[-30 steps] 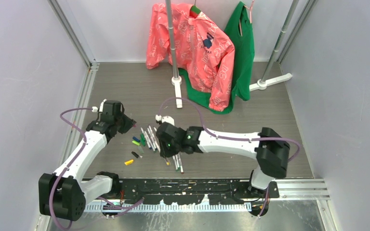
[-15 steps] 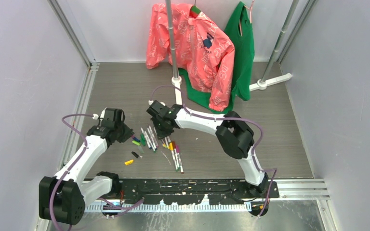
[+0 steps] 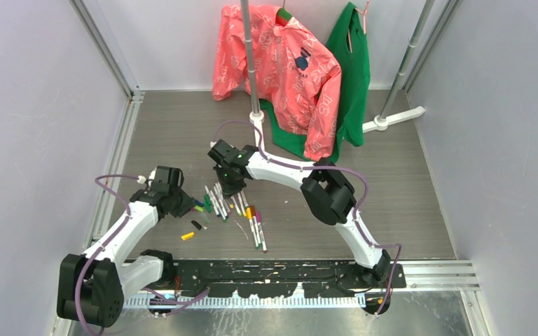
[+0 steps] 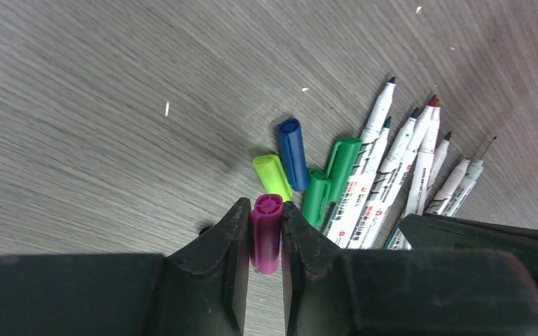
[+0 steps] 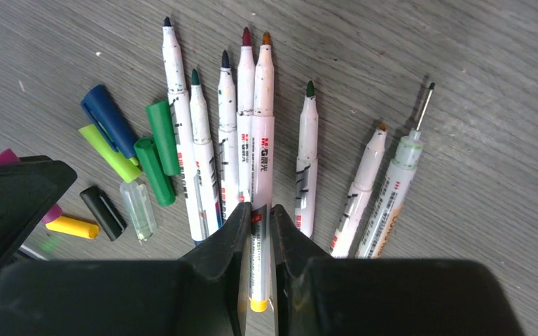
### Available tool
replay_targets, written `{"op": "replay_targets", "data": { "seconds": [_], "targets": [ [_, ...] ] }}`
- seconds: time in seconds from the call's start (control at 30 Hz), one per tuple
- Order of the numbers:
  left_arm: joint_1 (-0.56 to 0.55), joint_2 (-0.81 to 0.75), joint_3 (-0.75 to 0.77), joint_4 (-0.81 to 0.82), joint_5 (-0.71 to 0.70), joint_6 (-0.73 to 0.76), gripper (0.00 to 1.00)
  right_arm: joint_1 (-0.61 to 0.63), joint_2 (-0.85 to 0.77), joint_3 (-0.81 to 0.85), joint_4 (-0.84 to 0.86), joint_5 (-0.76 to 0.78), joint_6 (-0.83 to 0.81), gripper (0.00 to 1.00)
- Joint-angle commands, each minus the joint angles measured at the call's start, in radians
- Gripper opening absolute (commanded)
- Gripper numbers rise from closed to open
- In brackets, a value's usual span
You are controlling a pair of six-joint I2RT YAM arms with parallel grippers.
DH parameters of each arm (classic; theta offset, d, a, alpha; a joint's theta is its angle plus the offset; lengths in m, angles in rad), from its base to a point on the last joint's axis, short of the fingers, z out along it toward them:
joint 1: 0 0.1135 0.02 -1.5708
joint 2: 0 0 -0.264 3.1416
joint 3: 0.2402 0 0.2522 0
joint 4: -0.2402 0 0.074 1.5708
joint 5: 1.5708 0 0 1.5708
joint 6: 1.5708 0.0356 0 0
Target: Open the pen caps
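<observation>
Magenta cap [image 4: 266, 234] is pinched in the left jaws near the loose caps [image 4: 293, 150]; an orange-tipped pen [image 5: 262, 126] is clamped by the right jaws. Neighbouring pens [image 5: 197, 154] could get scattered if it's dragged.

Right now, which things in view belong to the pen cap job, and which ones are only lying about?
Job:
- white pens
- loose caps
- magenta cap, in the left gripper
- orange-tipped pen, in the right gripper

Lying about:
- pink jacket
- green garment
- metal stand
</observation>
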Motion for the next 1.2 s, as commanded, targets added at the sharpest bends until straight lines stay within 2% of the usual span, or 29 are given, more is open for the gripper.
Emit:
{"op": "replay_targets", "data": {
  "seconds": [0.0, 0.3, 0.6, 1.03, 1.17],
  "targets": [
    [0.005, -0.012, -0.015, 0.042, -0.008, -0.01, 0.22, 0.002, 0.017, 0.053, -0.01, -0.028, -0.018, 0.03],
    [0.005, 0.007, -0.026, 0.05, -0.015, -0.027, 0.36, 0.002, 0.017, 0.038, -0.01, -0.018, -0.017, 0.22],
    [0.005, -0.039, 0.061, -0.059, -0.041, -0.03, 0.38, 0.002, -0.058, 0.04, -0.06, 0.022, -0.028, 0.34],
    [0.005, -0.173, 0.084, -0.148, -0.016, -0.107, 0.38, 0.011, -0.389, -0.226, -0.068, 0.145, 0.037, 0.36],
    [0.004, -0.207, 0.077, -0.162, 0.008, -0.121, 0.38, 0.024, -0.505, -0.373, -0.063, 0.19, 0.082, 0.36]
  ]
}}
